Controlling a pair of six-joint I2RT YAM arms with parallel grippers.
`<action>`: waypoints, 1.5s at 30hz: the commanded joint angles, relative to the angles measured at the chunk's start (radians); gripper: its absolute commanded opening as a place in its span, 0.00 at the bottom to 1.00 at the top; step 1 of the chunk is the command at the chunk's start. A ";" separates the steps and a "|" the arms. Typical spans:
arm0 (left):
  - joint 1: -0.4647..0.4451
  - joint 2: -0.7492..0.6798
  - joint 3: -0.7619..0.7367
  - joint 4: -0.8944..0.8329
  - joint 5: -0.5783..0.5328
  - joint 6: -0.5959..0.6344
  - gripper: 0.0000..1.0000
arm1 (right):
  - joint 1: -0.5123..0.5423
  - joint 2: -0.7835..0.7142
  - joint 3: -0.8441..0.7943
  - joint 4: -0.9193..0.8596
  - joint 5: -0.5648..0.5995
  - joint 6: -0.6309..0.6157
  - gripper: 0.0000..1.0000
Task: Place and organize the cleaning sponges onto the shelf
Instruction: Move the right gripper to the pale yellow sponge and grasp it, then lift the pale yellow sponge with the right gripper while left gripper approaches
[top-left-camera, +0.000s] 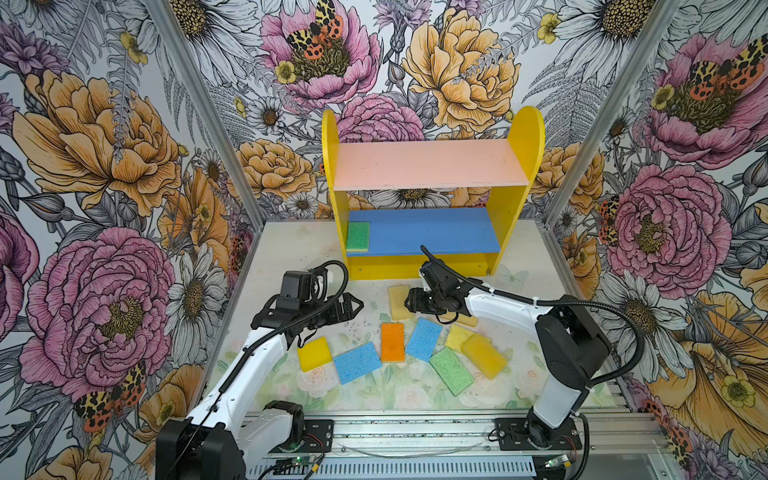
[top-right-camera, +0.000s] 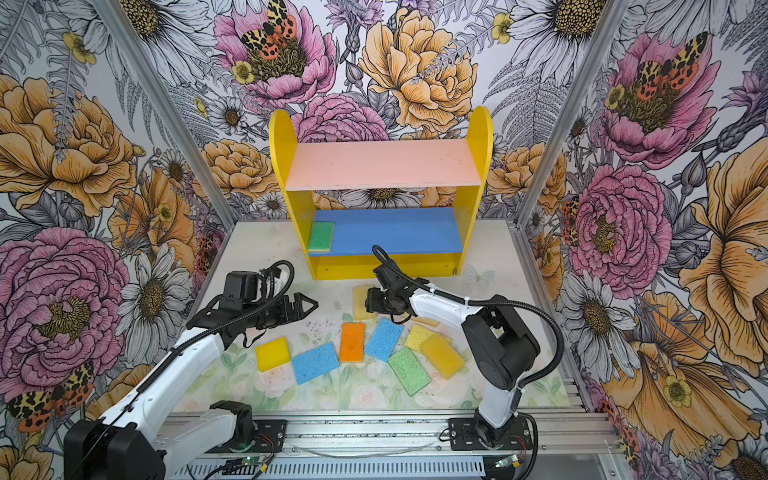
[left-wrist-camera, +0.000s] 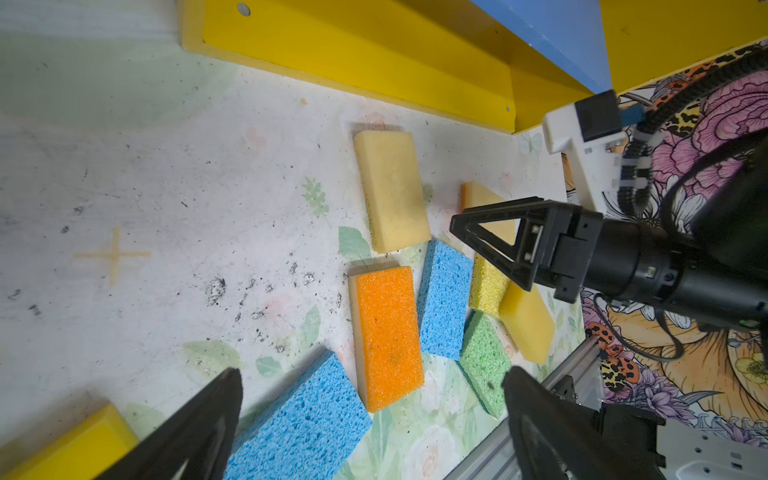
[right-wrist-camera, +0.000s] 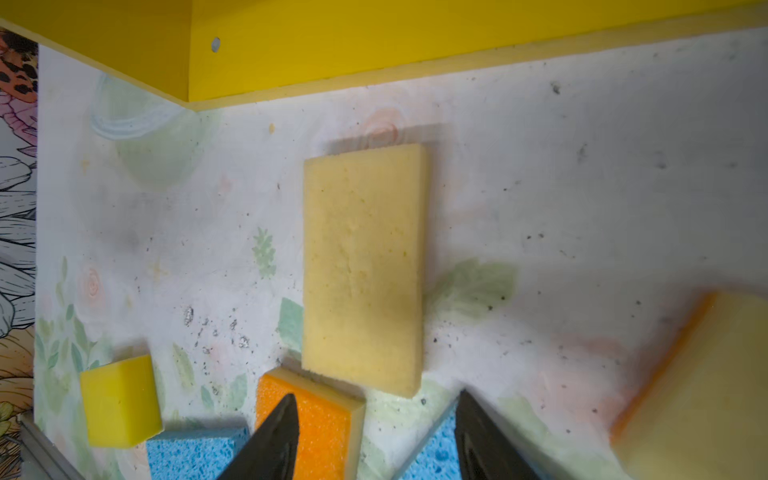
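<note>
Looking down in both top views, the shelf (top-left-camera: 515, 174) stood at 12 o'clock on the table (top-left-camera: 291, 257). One green sponge (top-left-camera: 358, 236) lay flat on its blue board (top-left-camera: 432, 230), at the 9 o'clock end. The other cleaning sponges (top-right-camera: 316, 362) lay flat on the table, toward 6 o'clock from the shelf. A pale tan sponge (top-left-camera: 397, 307) lay nearest the shelf, and an orange sponge (top-right-camera: 351, 341) lay just at 6 o'clock from it. The left gripper (top-left-camera: 358, 304) hung at 9 o'clock from the pale tan sponge, with its jaws wide apart and nothing in them. The right gripper (top-left-camera: 409, 302) hung over the 3 o'clock edge of that sponge. In the left wrist view, the left gripper's fingers (left-wrist-camera: 199, 428) stood far apart with two blue sponges, the orange sponge and part of a green sponge below the gap. The right gripper showed from the side there, above some yellow sponges (left-wrist-camera: 528, 324). In the right wrist view, the right gripper's fingers (right-wrist-camera: 274, 440) stood apart and held nothing. The pale tan sponge lay flat just past the fingertips, between them and the shelf's yellow base (right-wrist-camera: 415, 50).
</note>
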 joint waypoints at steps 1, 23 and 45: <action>-0.003 0.002 -0.001 -0.012 -0.008 0.021 0.99 | -0.019 0.043 0.054 0.013 0.003 -0.034 0.60; 0.016 0.010 0.004 -0.022 -0.010 0.022 0.99 | -0.018 0.149 0.051 0.073 0.025 -0.021 0.16; 0.097 -0.026 -0.036 0.168 0.199 -0.127 0.99 | -0.013 -0.093 0.043 0.082 -0.123 0.006 0.00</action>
